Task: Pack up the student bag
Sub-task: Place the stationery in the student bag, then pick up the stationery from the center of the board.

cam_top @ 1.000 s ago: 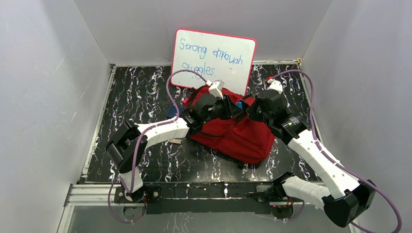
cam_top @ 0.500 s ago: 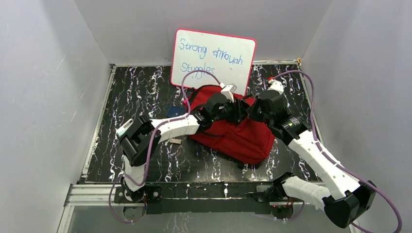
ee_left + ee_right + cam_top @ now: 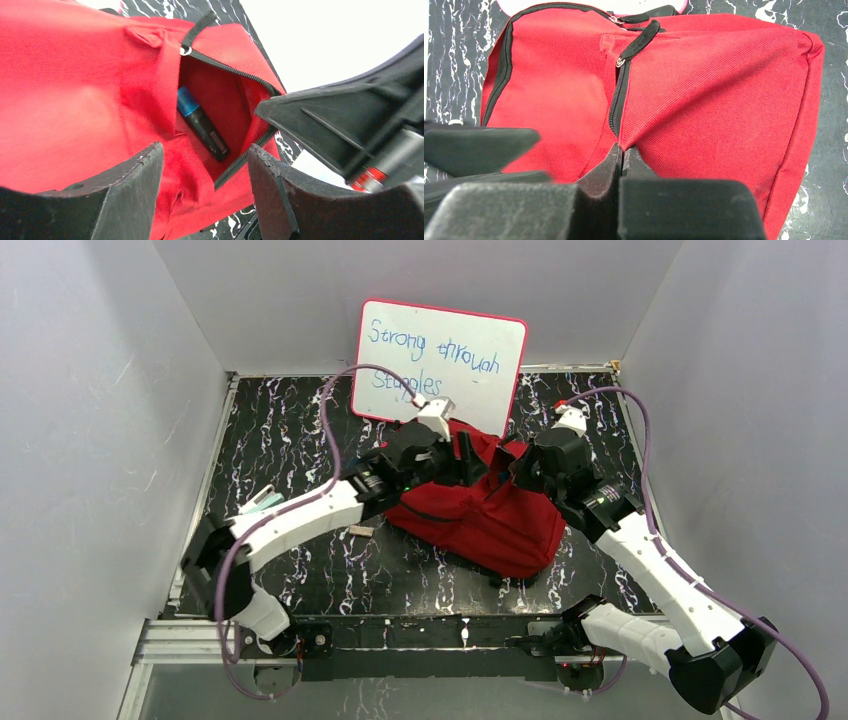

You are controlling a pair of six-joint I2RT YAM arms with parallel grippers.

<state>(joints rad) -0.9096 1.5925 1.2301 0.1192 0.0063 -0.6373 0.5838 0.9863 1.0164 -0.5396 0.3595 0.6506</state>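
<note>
The student bag (image 3: 495, 525), red with black zippers, lies mid-table. Its front pocket (image 3: 220, 100) gapes, and a black marker with a blue cap (image 3: 202, 125) lies inside it. My left gripper (image 3: 205, 170) hovers open just outside the pocket mouth, with nothing between its fingers. From above, the left gripper (image 3: 466, 458) sits over the bag's back left part. My right gripper (image 3: 623, 150) is shut on the bag's red fabric (image 3: 724, 75) at the zipper edge and holds the pocket open. In the top view the right gripper (image 3: 512, 472) is at the bag's upper right.
A whiteboard (image 3: 440, 360) with blue writing leans on the back wall just behind the bag. A small tan object (image 3: 361, 531) lies on the black marbled table (image 3: 290, 430) left of the bag. Grey walls close in both sides.
My left gripper has opened and drawn back to the left, leaving the marker inside the pocket. The right gripper has kept its hold on the bag.
</note>
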